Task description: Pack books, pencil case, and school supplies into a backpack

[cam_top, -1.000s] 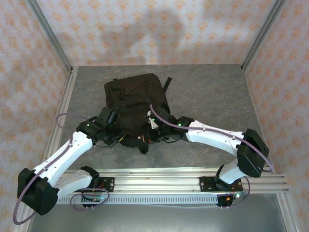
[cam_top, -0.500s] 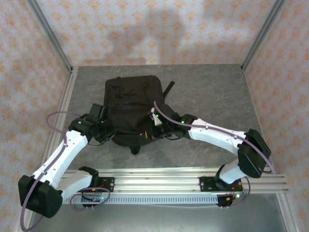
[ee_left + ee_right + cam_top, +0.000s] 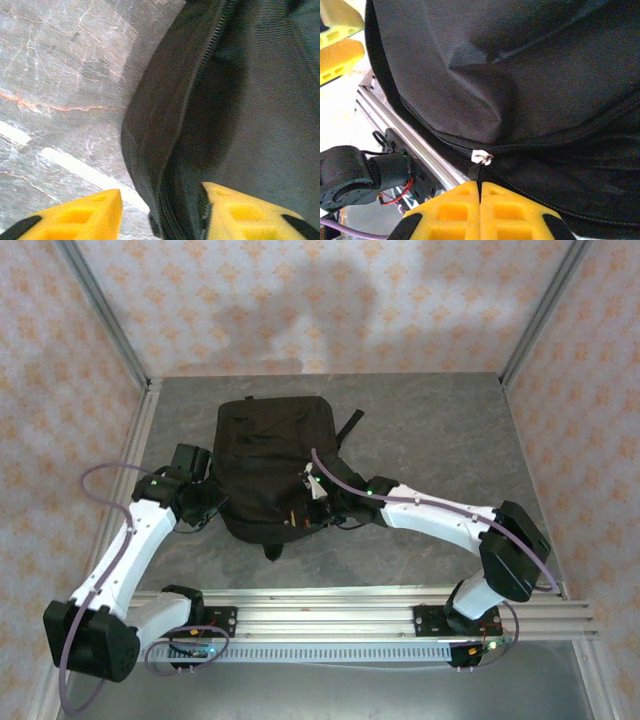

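The black backpack [image 3: 272,462] lies flat in the middle of the grey table [image 3: 450,440]. My left gripper [image 3: 207,502] is at its left side. In the left wrist view it [image 3: 161,212] stands open, its yellow fingers [image 3: 75,217] either side of the backpack's zipped edge [image 3: 165,125]; the left finger is clear of the fabric. My right gripper [image 3: 316,502] is at the bag's near right edge. In the right wrist view it [image 3: 480,192] is shut on the black pull tab below the white zip slider [image 3: 481,157]. The books, pencil case and school supplies are out of view.
An aluminium rail [image 3: 380,610] carries both arm bases along the near edge. Metal posts [image 3: 110,330] and papered walls close in the table at left, right and back. A backpack strap [image 3: 350,425] sticks out at the far right of the bag.
My left arm has swung left from the bag's near edge to its left side, and its jaws have opened. The right gripper stays shut at the zip; the bag has shifted slightly.
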`<action>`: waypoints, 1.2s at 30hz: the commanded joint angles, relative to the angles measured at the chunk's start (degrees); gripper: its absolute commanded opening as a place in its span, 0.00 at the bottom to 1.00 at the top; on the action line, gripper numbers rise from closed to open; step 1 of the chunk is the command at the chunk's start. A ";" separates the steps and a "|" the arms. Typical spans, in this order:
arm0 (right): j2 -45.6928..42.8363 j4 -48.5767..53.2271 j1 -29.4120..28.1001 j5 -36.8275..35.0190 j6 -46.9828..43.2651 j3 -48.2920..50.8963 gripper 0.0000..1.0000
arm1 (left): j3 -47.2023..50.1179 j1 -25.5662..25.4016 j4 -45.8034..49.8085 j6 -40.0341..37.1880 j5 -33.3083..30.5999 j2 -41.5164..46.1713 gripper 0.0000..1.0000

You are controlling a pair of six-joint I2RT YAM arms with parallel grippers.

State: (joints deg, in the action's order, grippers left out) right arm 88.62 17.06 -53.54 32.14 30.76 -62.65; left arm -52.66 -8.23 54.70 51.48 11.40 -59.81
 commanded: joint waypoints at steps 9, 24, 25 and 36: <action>0.03 1.27 -1.83 -2.41 0.80 -7.13 0.00 | 0.20 -13.71 1.79 9.69 -2.32 4.67 0.57; 2.17 4.03 -4.28 -3.33 -0.25 -11.90 0.00 | 3.15 -20.43 -3.96 16.08 -3.64 -0.22 0.48; 2.52 4.19 -4.54 -3.34 -0.27 -12.30 0.00 | 3.41 -20.46 -3.92 16.10 -3.78 0.10 0.46; 6.69 14.59 -7.92 -8.74 -5.48 -23.15 0.00 | 5.06 -20.47 -1.57 14.89 -8.05 3.47 0.10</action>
State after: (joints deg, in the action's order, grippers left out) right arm 96.12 30.98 -60.64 25.30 27.81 -81.87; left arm -48.75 -28.14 51.57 66.50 5.58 -56.95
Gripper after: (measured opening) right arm 0.042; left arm 0.113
